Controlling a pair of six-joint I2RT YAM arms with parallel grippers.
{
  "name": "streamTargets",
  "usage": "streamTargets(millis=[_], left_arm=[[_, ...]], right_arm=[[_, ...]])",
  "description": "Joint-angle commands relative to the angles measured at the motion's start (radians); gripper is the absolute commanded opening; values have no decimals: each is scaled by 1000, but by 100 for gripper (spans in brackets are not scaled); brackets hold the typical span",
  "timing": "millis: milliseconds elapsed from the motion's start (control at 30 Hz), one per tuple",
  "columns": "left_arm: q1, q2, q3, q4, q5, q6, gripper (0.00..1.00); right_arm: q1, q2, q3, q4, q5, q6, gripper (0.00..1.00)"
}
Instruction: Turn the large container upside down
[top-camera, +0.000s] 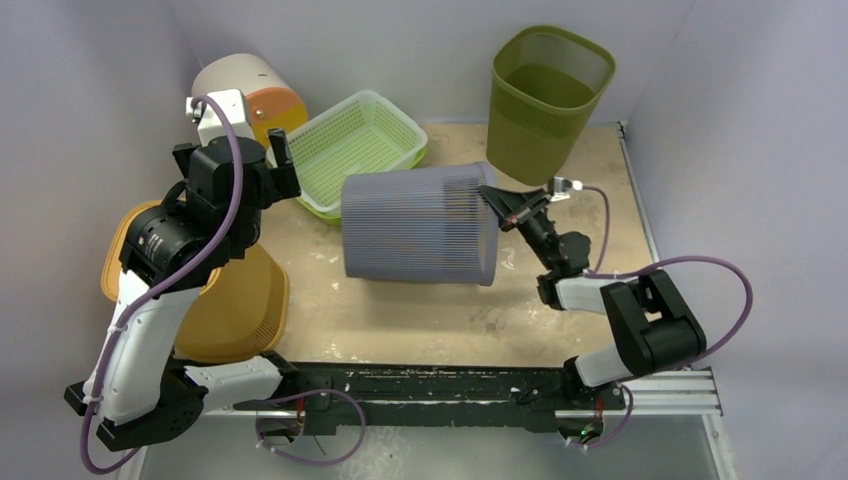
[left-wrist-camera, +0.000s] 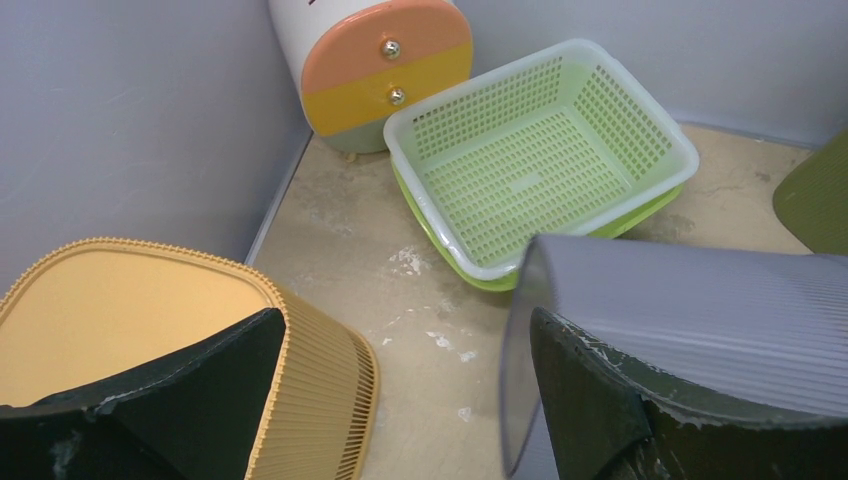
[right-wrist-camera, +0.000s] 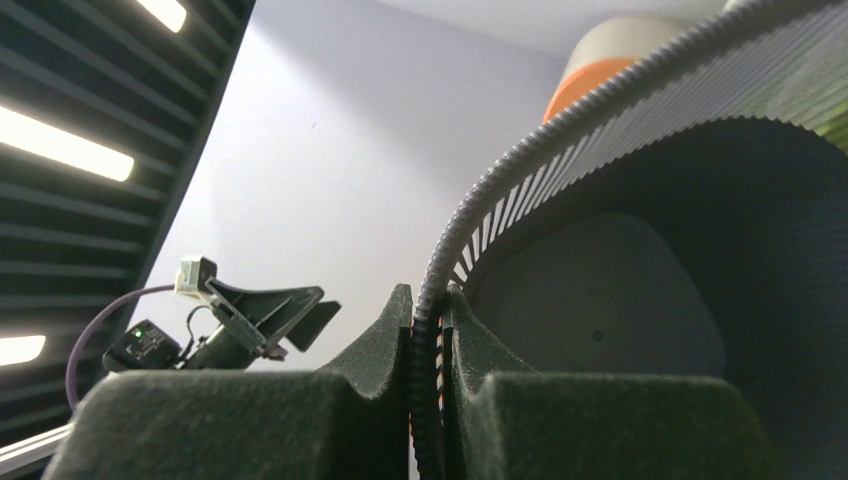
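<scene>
Top external: grey ribbed container (top-camera: 420, 225) lies sideways.

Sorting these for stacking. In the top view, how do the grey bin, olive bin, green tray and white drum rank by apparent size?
1. grey bin
2. olive bin and green tray: about alike; the tray is partly hidden.
3. white drum, partly hidden too.

The left arm (top-camera: 150, 330) and right arm (top-camera: 640, 325) share white shells and black joint housings. Rising from the black base rail (top-camera: 440, 385), a purple cable (top-camera: 236, 150) loops along each to a small white wrist camera (top-camera: 215, 112). Fingers (left-wrist-camera: 200, 390) are matte black, flecked pale.
</scene>
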Motion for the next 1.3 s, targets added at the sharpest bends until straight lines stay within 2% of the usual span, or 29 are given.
streamTargets(millis=[0, 200, 367, 500, 667, 800, 1033, 1167, 1267], left_arm=[[-2, -6, 70, -18, -17, 3, 90], [-2, 4, 106, -51, -29, 1, 90], [-2, 9, 116, -59, -33, 1, 90], [-2, 10, 105, -56, -32, 1, 90], [-2, 10, 95, -47, -38, 1, 90], [-2, 5, 63, -23, -20, -5, 90], [-2, -34, -46, 11, -11, -18, 90], [-2, -41, -69, 6, -18, -20, 90], [-2, -47, -82, 11, -26, -20, 90]], right_arm=[[146, 61, 161, 438, 100, 81, 0], [235, 171, 287, 440, 149, 118, 0], [194, 194, 196, 439, 171, 203, 0], [110, 206, 71, 440, 113, 273, 0], [-86, 119, -56, 436, 3, 261, 0], [-208, 120, -111, 434, -107, 256, 0], [-277, 270, -150, 434, -230, 176, 0], [-310, 337, -148, 433, -266, 127, 6], [-323, 362, -143, 433, -287, 97, 16]])
